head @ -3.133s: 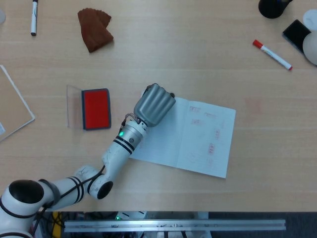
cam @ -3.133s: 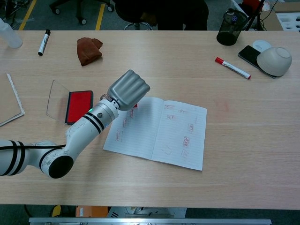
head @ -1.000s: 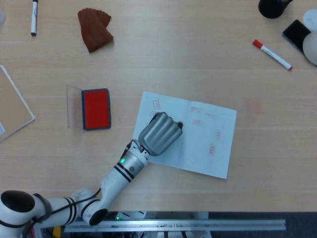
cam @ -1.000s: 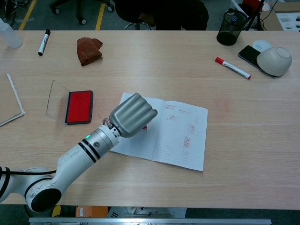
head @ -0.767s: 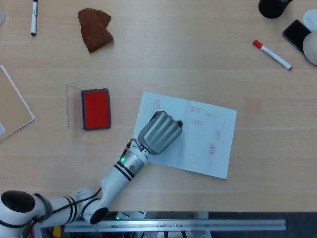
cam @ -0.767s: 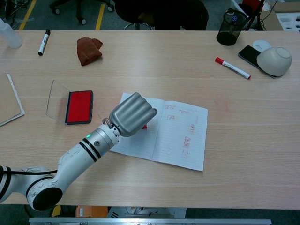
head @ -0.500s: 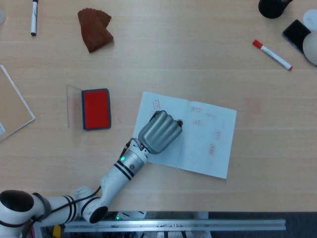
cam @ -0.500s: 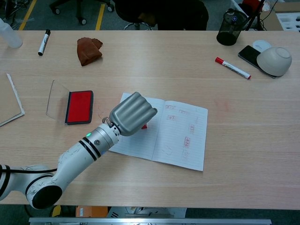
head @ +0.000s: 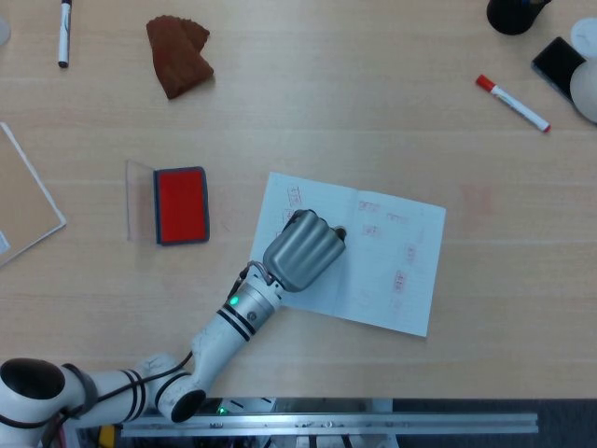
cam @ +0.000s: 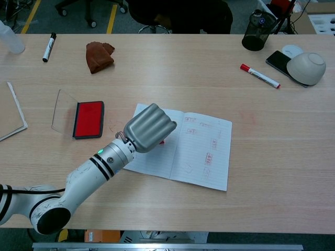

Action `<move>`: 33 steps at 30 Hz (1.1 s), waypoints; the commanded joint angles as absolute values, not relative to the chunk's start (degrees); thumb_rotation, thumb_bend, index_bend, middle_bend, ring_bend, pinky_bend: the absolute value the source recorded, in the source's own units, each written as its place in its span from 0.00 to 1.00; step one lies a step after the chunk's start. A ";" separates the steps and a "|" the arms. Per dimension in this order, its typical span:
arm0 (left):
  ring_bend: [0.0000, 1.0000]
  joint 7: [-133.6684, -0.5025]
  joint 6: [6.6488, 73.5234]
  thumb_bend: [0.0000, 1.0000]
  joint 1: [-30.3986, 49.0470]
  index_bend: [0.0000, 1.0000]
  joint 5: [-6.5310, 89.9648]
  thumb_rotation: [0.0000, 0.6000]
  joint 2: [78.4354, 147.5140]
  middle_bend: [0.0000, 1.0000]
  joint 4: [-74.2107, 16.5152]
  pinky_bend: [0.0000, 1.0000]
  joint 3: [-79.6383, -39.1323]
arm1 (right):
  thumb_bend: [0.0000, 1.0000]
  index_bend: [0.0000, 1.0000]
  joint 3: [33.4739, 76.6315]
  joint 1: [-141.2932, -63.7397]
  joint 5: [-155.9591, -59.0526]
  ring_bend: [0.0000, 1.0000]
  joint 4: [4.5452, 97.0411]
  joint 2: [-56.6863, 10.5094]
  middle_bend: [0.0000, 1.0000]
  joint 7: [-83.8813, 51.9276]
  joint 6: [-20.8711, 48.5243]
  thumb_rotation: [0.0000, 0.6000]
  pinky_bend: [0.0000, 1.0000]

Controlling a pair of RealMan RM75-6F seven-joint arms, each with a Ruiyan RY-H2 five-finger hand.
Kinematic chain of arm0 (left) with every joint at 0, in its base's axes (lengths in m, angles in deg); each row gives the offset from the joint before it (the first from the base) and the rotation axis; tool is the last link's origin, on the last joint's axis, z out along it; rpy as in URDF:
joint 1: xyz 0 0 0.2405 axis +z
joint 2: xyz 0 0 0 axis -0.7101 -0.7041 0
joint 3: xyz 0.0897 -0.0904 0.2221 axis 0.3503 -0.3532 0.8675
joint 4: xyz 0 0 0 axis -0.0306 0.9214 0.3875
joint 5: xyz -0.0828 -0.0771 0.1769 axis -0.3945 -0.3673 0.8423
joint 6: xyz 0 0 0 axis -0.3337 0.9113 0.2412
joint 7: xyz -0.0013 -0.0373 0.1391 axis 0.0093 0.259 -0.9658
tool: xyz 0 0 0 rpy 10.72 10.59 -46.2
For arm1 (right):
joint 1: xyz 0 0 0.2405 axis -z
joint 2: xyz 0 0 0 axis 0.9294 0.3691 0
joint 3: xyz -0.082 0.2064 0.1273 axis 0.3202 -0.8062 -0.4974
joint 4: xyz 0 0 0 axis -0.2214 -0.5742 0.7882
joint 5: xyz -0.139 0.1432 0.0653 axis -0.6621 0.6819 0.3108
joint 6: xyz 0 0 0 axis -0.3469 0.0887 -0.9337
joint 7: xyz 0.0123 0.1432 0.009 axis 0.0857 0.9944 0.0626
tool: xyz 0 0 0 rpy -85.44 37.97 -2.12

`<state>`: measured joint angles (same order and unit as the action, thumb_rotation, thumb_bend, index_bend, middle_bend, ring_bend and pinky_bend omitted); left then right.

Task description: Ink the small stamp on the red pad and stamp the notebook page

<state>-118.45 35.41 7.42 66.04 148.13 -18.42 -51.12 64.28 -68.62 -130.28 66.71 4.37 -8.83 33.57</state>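
The open notebook point(head: 392, 261) lies mid-table, with several faint red stamp marks on both pages. My left hand point(head: 300, 250) sits over its left page, fingers curled into a fist. A small red bit of the stamp point(cam: 161, 141) peeks out under the hand point(cam: 147, 128) in the chest view; the rest is hidden, and a dark tip point(head: 340, 233) shows at the hand's edge in the head view. The red ink pad point(head: 181, 204) lies left of the notebook point(cam: 201, 151), uncovered, its clear lid point(head: 140, 201) tilted open beside it. My right hand is not visible.
A brown cloth point(head: 179, 56) and a black marker point(head: 64, 32) lie at the far left. A red-capped marker point(head: 513, 103), a phone point(cam: 280, 61), a bowl point(cam: 306, 68) and a dark cup point(cam: 256, 34) are at the far right. A flat board point(head: 23, 201) rests at the left edge.
The left hand moved from the notebook's upper left corner nearer, onto the left page, uncovering marks at that corner. Over the last second it has hardly shifted.
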 commanded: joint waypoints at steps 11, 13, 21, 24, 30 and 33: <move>0.99 -118.86 35.92 0.26 7.29 0.56 66.65 1.00 147.56 0.99 -19.65 1.00 -51.74 | 0.30 0.11 64.21 -68.27 -130.26 0.09 66.15 4.31 0.18 -8.09 33.99 1.00 0.15; 0.99 -118.68 36.68 0.26 7.21 0.56 67.09 1.00 146.48 0.99 -21.11 1.00 -52.14 | 0.30 0.11 64.17 -68.28 -130.32 0.09 66.09 4.29 0.18 -8.00 34.05 1.00 0.15; 0.99 -119.64 39.97 0.26 7.52 0.56 69.24 1.00 139.32 0.99 -30.42 1.00 -52.72 | 0.30 0.11 63.89 -68.78 -130.65 0.09 66.05 4.05 0.18 -7.82 33.77 1.00 0.15; 0.99 -120.18 40.99 0.26 8.09 0.56 70.09 1.00 136.82 0.99 -33.59 1.00 -52.08 | 0.30 0.11 63.84 -69.22 -130.95 0.09 66.09 3.89 0.18 -7.91 33.35 1.00 0.15; 0.99 -121.55 42.49 0.26 9.79 0.56 71.56 1.00 133.82 0.99 -38.05 1.00 -49.81 | 0.30 0.11 63.67 -70.14 -131.67 0.09 66.31 3.64 0.18 -8.03 32.72 1.00 0.15; 0.99 -121.98 42.86 0.26 10.54 0.56 72.34 1.00 133.60 0.99 -38.57 1.00 -48.67 | 0.30 0.11 63.68 -70.40 -131.94 0.09 66.40 3.56 0.18 -8.05 32.58 1.00 0.15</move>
